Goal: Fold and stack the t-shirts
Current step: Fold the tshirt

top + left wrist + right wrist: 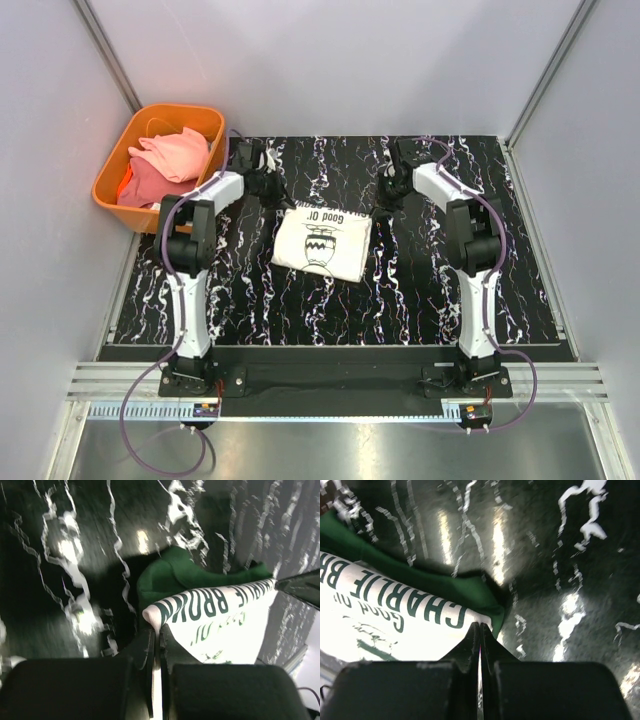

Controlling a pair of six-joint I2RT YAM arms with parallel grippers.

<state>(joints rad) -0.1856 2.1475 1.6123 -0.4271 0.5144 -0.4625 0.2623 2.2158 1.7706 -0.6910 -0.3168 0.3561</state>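
The cream t-shirt (321,240) with a black cartoon print lies folded in the middle of the black marbled table. Its far edge is lifted between my two grippers. My left gripper (272,192) is shut on the shirt's far left corner. In the left wrist view, cream cloth (220,625) runs between the closed fingers of the left gripper (157,630), with a green sleeve (165,577) behind. My right gripper (383,205) is shut on the far right corner. In the right wrist view the right gripper (480,626) pinches the cream edge (395,625) beside green cloth (465,587). Pink and coral shirts (172,155) lie in a basket.
An orange basket (208,116) stands at the far left corner of the black mat. Grey walls close in the back and both sides. The black marbled tabletop (430,290) spreads around the shirt.
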